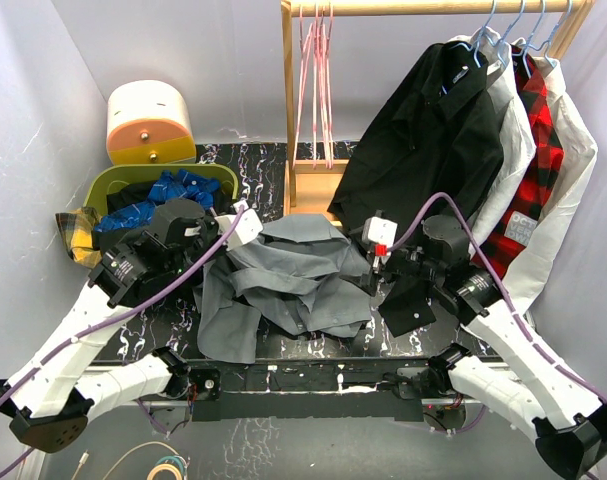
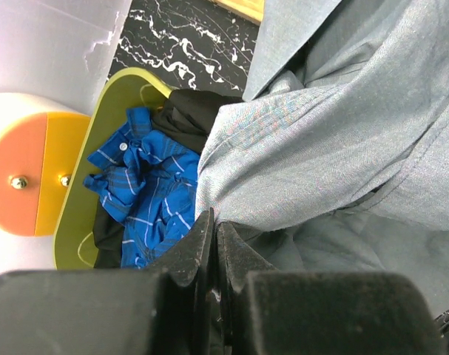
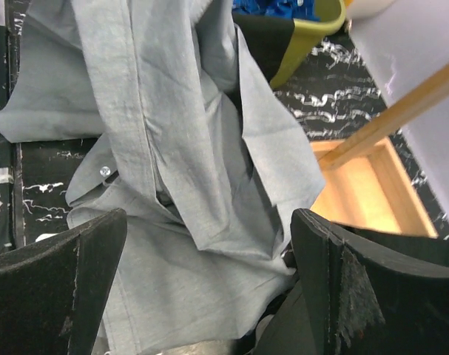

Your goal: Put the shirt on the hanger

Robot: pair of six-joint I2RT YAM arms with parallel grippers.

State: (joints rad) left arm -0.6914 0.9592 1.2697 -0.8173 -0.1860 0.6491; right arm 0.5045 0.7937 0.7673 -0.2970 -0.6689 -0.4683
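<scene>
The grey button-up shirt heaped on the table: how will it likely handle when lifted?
Probably floppy: the grey button-up shirt lies in crumpled folds. Likely light and thin, since it bunches at the left pincer. Loose ends may trail and drag.

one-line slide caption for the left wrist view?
Left gripper shut on a fold of the grey shirt, beside a green bin holding a blue plaid garment.

Overhead rear view of whole table [image 1: 263, 160]; both wrist views close over shirt [image 1: 293, 275]
</scene>
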